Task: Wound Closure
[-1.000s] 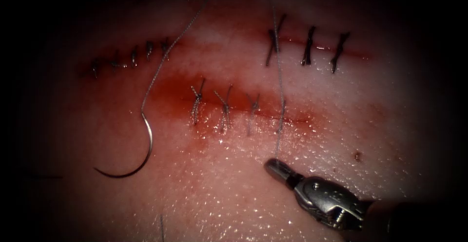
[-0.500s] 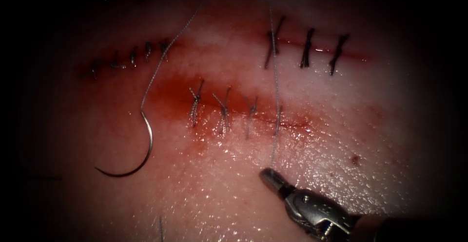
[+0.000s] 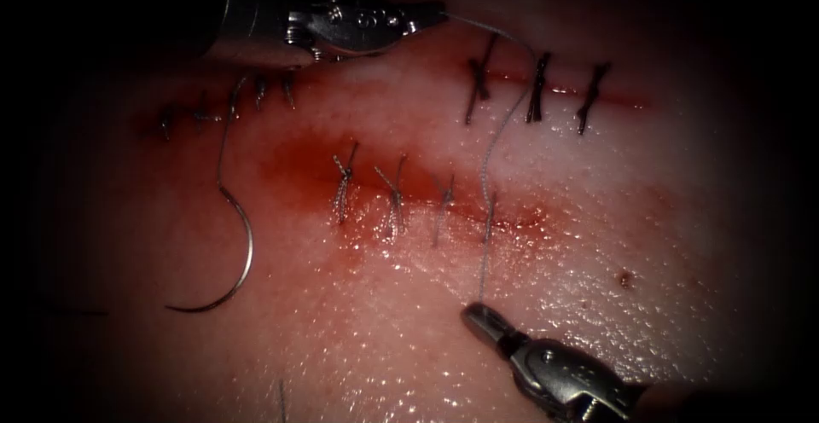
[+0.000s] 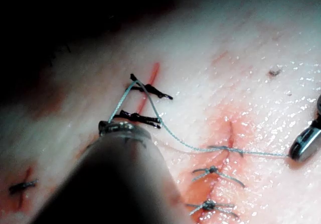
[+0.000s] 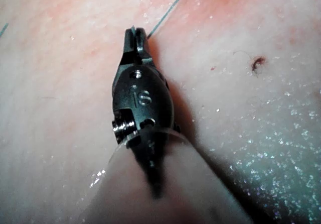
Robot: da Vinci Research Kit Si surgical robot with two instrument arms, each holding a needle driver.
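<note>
Right tool (image 3: 478,316): at 5 o'clock, jaws clamped on the thread (image 3: 486,218) end, just below the cut (image 3: 512,214).
Left tool (image 3: 431,15): at 12 o'clock, jaws pinched on the same thread.
Thread axis: from 6 up toward 12, crossing the cut, then bending left.
Needle (image 3: 235,261): free on the tissue (image 3: 682,218) at 9 o'clock, left of the cut, unheld, well apart from both tools; left tool nearer.

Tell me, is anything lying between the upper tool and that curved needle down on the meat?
Nothing solid. The needle lies free on the tissue, left of the cut. The left tool and right tool each hold thread. Between left tool and needle: bare tissue, some stitches.
</note>
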